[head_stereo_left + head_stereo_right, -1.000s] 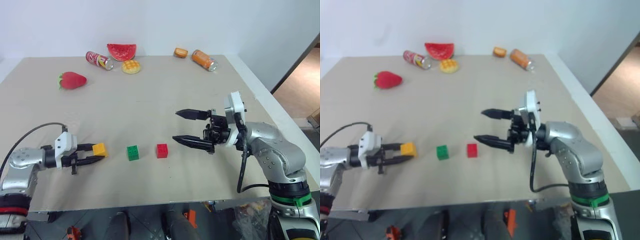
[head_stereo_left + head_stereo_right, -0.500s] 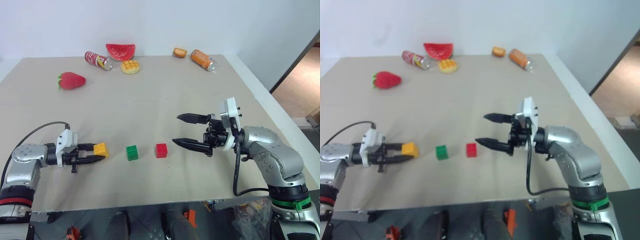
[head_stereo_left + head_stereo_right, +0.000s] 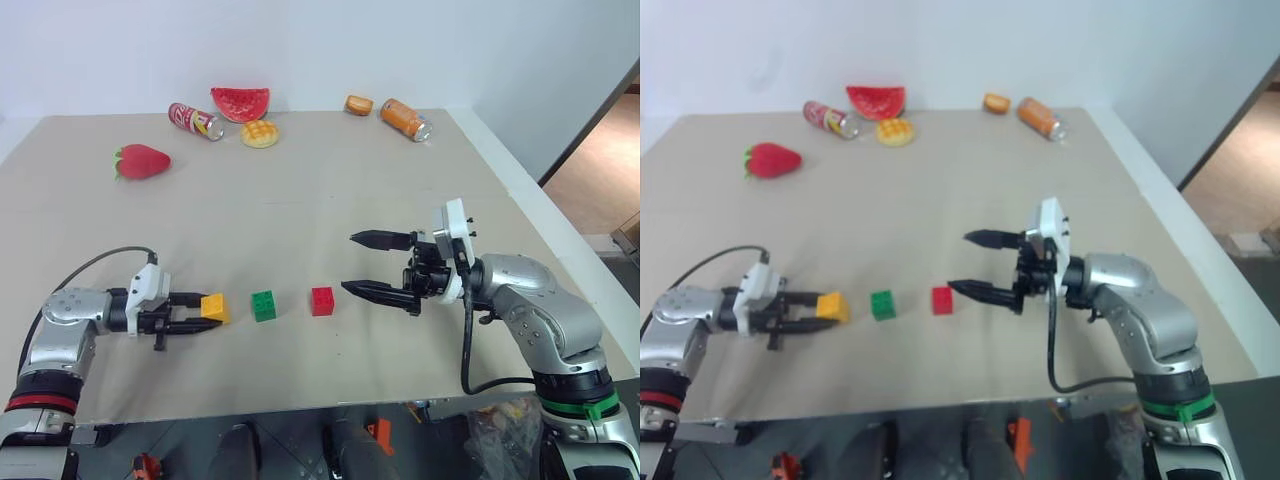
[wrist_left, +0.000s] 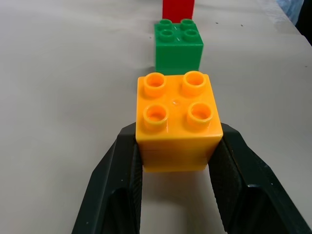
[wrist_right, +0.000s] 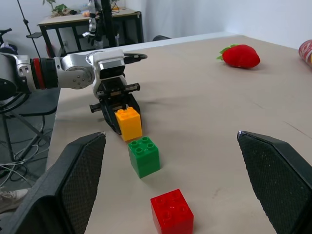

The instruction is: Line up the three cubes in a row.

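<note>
left gripper clamps the orange cube beside green cube and red cube — right gripper spread wide.

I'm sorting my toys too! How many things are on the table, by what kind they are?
Bricks: 3 (orange-yellow brick, green brick, red brick)
Toy foods: 4 (strawberry, watermelon slice, waffle, small orange bun)
Cans: 2 (red can, orange can)
Total: 9

Beige table w/ white wall behind, wood floor at right.
</note>
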Action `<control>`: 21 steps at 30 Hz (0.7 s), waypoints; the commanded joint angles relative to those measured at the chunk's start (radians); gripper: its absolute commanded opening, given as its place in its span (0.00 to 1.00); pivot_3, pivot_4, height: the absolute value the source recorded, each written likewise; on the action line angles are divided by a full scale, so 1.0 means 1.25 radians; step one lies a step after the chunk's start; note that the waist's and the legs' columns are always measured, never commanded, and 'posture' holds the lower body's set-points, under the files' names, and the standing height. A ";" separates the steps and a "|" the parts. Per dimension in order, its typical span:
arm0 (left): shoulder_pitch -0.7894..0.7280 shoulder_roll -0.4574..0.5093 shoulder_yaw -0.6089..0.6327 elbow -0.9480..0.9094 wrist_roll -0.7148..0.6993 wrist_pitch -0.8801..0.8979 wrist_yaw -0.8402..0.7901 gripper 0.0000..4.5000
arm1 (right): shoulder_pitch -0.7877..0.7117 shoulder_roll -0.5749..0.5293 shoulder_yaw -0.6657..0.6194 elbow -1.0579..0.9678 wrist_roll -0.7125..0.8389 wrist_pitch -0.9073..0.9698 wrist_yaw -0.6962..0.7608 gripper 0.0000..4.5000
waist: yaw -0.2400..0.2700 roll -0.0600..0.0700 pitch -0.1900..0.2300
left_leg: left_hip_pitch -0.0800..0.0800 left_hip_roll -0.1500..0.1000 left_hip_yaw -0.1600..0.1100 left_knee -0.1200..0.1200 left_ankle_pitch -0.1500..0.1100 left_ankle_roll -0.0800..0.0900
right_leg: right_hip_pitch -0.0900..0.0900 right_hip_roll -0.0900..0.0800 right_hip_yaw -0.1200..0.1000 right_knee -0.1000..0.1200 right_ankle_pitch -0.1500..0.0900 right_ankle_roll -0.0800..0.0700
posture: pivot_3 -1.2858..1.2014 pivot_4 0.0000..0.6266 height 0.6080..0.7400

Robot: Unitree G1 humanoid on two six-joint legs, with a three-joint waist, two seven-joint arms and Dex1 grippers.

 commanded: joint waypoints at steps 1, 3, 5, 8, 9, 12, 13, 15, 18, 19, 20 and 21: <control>-0.003 0.003 -0.003 0.001 0.008 -0.023 -0.019 0.29 | -0.001 0.001 -0.008 -0.017 0.001 -0.016 -0.002 1.00 | 0.000 0.000 0.000 | 0.000 0.000 0.000 0.000 0.000 0.000 | 0.000 0.000 0.000 0.000 0.000 0.000 | 0.52 0.24 1.00; -0.009 0.003 -0.008 0.019 0.020 -0.040 -0.027 0.29 | -0.003 0.001 -0.008 -0.015 0.000 -0.017 -0.002 1.00 | 0.000 0.000 0.000 | 0.000 0.000 0.000 0.000 0.000 0.000 | 0.000 0.000 0.000 0.000 0.000 0.000 | 0.52 0.24 1.00; -0.029 0.000 -0.010 0.054 0.031 -0.057 -0.028 0.29 | -0.005 0.001 -0.007 -0.015 -0.001 -0.018 -0.002 1.00 | 0.000 0.000 0.000 | 0.000 0.000 0.000 0.000 0.000 0.000 | 0.000 0.000 0.000 0.000 0.000 0.000 | 0.52 0.24 1.00; -0.060 -0.003 -0.011 0.099 0.040 -0.075 -0.031 0.29 | -0.004 0.000 -0.007 -0.018 -0.001 -0.017 -0.003 1.00 | 0.000 0.000 0.000 | 0.000 0.000 0.000 0.000 0.000 0.000 | 0.000 0.000 0.000 0.000 0.000 0.000 | 0.52 0.24 1.00; -0.066 -0.003 -0.012 0.109 0.041 -0.080 -0.033 0.29 | -0.004 0.000 -0.007 -0.019 -0.001 -0.017 -0.003 1.00 | 0.000 0.000 0.000 | 0.001 0.000 0.000 0.000 0.000 0.000 | 0.000 0.000 0.000 0.001 0.000 0.000 | 0.52 0.24 1.00; -0.088 -0.004 -0.012 0.143 0.046 -0.095 -0.039 0.29 | -0.001 -0.001 -0.007 -0.022 -0.002 -0.017 -0.004 1.00 | 0.000 0.000 0.000 | 0.001 0.000 0.000 0.001 0.001 0.001 | 0.000 0.000 0.000 0.002 0.001 0.000 | 0.52 0.24 1.00; -0.097 -0.003 -0.011 0.155 0.048 -0.100 -0.042 0.29 | 0.000 -0.002 -0.007 -0.023 -0.002 -0.016 -0.004 1.00 | 0.000 0.000 0.000 | 0.001 0.000 0.000 0.002 0.001 0.001 | 0.000 0.000 0.000 0.003 0.001 0.000 | 0.52 0.24 1.00; -0.109 0.001 -0.014 0.175 0.051 -0.109 -0.046 0.29 | 0.002 -0.003 -0.008 -0.026 -0.002 -0.016 -0.005 1.00 | 0.000 0.000 0.000 | 0.001 0.000 0.000 0.002 0.001 0.001 | 0.000 0.000 0.000 0.004 0.001 0.000 | 0.52 0.24 1.00; -0.119 0.009 -0.023 0.190 0.049 -0.116 -0.047 0.29 | 0.004 -0.003 -0.010 -0.028 -0.003 -0.015 -0.008 1.00 | 0.000 0.000 0.000 | 0.001 0.000 0.000 0.002 0.001 0.002 | 0.000 0.000 0.000 0.004 0.001 -0.001 | 0.52 0.24 1.00; -0.120 0.011 -0.028 0.191 0.047 -0.118 -0.047 0.29 | 0.004 -0.003 -0.010 -0.029 -0.003 -0.014 -0.009 1.00 | 0.000 0.000 0.000 | 0.001 0.000 0.000 0.002 0.002 0.002 | 0.000 0.000 0.000 0.005 0.001 -0.001 | 0.52 0.24 1.00; -0.120 0.013 -0.032 0.192 0.045 -0.120 -0.047 0.29 | 0.004 -0.003 -0.011 -0.029 -0.003 -0.014 -0.009 1.00 | 0.000 0.000 0.000 | 0.002 0.000 0.000 0.002 0.002 0.002 | 0.000 0.000 0.000 0.005 0.001 -0.001 | 0.52 0.24 1.00; -0.121 0.015 -0.035 0.194 0.044 -0.121 -0.047 0.29 | 0.005 -0.003 -0.011 -0.029 -0.003 -0.015 -0.009 1.00 | 0.000 0.000 0.000 | 0.002 0.000 0.000 0.002 0.002 0.002 | 0.000 0.000 0.000 0.006 0.001 -0.001 | 0.52 0.24 1.00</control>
